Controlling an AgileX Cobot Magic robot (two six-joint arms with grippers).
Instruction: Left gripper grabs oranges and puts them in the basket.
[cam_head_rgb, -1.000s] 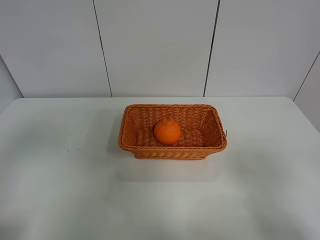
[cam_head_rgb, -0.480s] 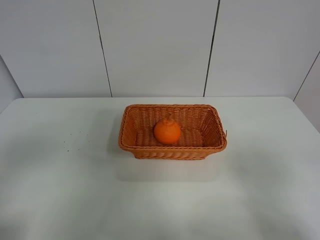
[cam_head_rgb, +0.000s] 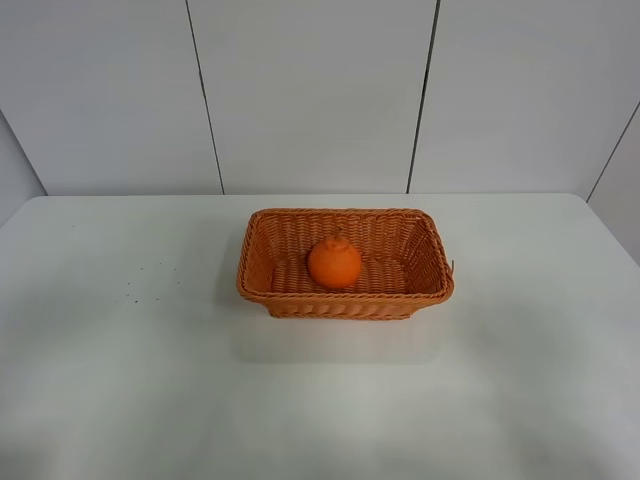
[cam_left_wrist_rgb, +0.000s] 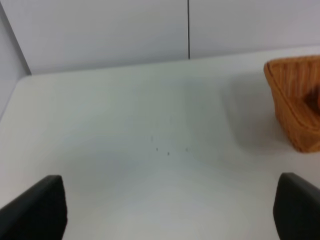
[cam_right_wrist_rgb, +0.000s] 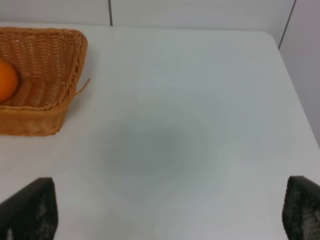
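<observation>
The orange (cam_head_rgb: 334, 263) sits inside the woven wicker basket (cam_head_rgb: 258, 285) at the middle of the white table in the high view. Neither arm shows in that view. In the left wrist view my left gripper (cam_left_wrist_rgb: 170, 210) is open and empty, with fingertips (cam_left_wrist_rgb: 40, 207) wide apart above bare table, and the basket (cam_left_wrist_rgb: 295, 102) lies off to one side, apart from it. In the right wrist view my right gripper (cam_right_wrist_rgb: 165, 212) is open and empty, and the basket (cam_right_wrist_rgb: 60, 65) with the orange (cam_right_wrist_rgb: 6, 80) lies apart from it.
The white table (cam_head_rgb: 120, 380) has a few small dark specks (cam_head_rgb: 140, 280) left of the basket. A grey panelled wall (cam_head_rgb: 310, 90) stands behind the table's far edge.
</observation>
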